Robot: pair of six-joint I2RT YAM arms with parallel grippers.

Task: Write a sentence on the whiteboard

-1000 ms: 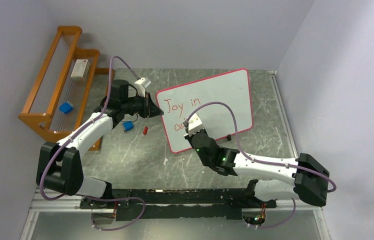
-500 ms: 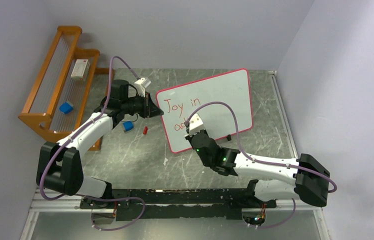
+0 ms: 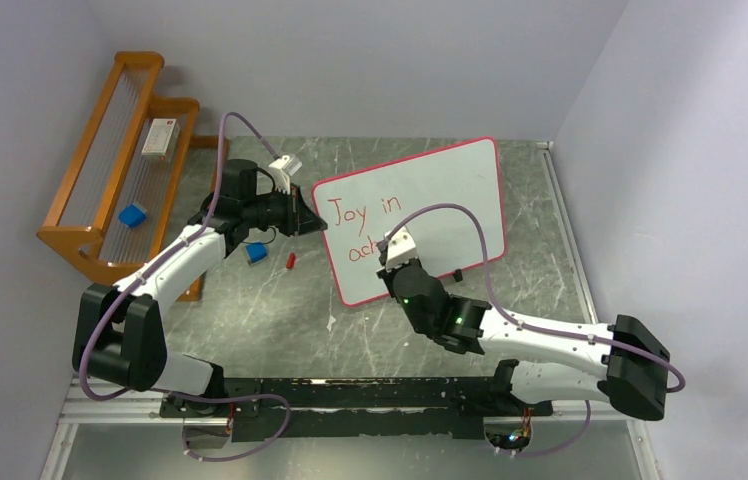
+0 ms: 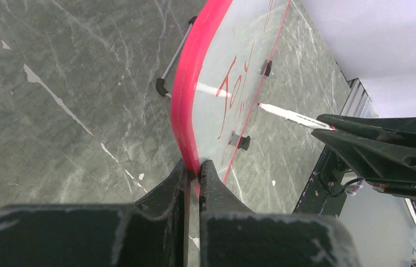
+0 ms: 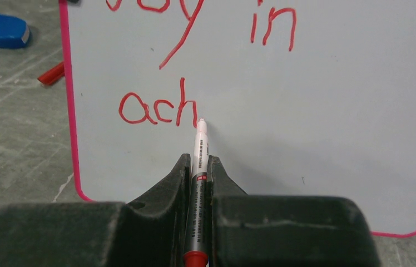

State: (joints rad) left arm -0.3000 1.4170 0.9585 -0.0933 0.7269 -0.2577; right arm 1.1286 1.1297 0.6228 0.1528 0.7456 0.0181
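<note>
The whiteboard [image 3: 430, 200] lies tilted in the middle of the table, white with a red-pink border. Red writing reads "Joy in" and below it "ach" [image 5: 158, 108]. My left gripper [image 3: 302, 213] is shut on the board's left edge [image 4: 186, 111], seen edge-on in the left wrist view. My right gripper [image 3: 387, 258] is shut on a red marker [image 5: 199, 150]. Its tip is a little off the board just right of the "h". The marker also shows in the left wrist view [image 4: 292, 115].
A wooden rack [image 3: 120, 170] stands at the back left with a small white box [image 3: 158, 136] and a blue piece [image 3: 131, 215] on it. A blue eraser [image 3: 256, 253] and a red marker cap [image 3: 291, 261] lie left of the board. Walls enclose the table.
My right gripper has moved slightly right along the lower line of writing, and the "h" has appeared after "ac". The left arm and the board have not moved.
</note>
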